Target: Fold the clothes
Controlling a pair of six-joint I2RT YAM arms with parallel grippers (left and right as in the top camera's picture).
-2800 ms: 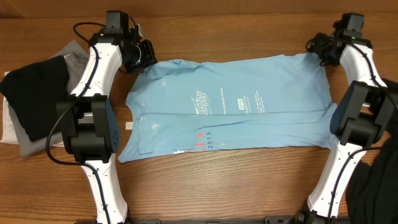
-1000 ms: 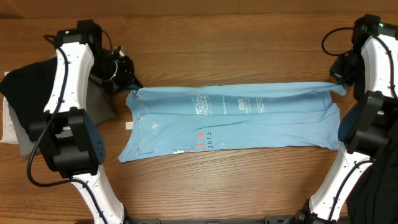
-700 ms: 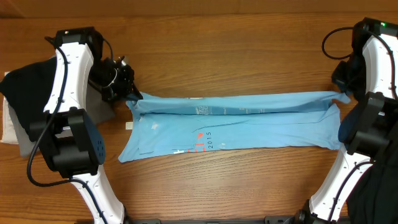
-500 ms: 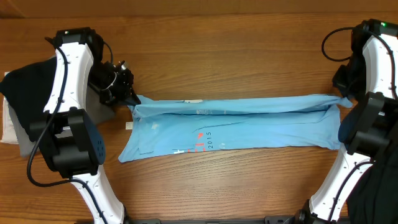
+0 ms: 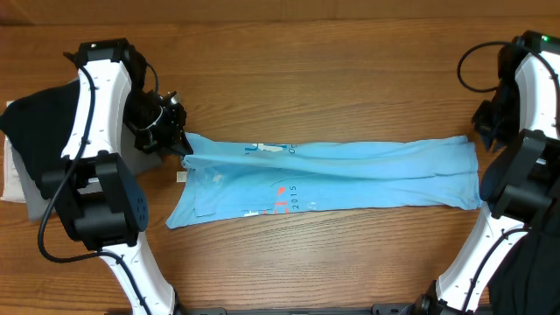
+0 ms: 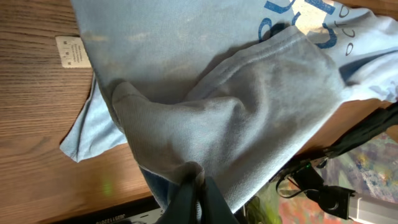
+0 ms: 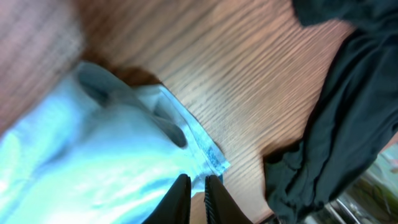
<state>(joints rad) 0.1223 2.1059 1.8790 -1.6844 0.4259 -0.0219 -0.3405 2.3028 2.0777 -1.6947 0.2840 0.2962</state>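
Across the middle of the desk (image 5: 332, 70) the sky-blue T-shirt (image 5: 350, 171) lies as a narrower band than a moment ago: we have drawn its far edge toward the near one, over the white lettering, so the lengthwise fold is nearly laid. Our left jaws pinch its left-end corner, our right jaws its right-end corner. Lowering and letting go should come next, we judge.

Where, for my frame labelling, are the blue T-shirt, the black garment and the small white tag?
blue T-shirt (image 5: 367, 175): overhead view, middle of its folded body.
black garment (image 5: 39, 131): overhead view, middle of its visible fabric.
white tag (image 6: 73, 53): left wrist view, centre of its printed face.
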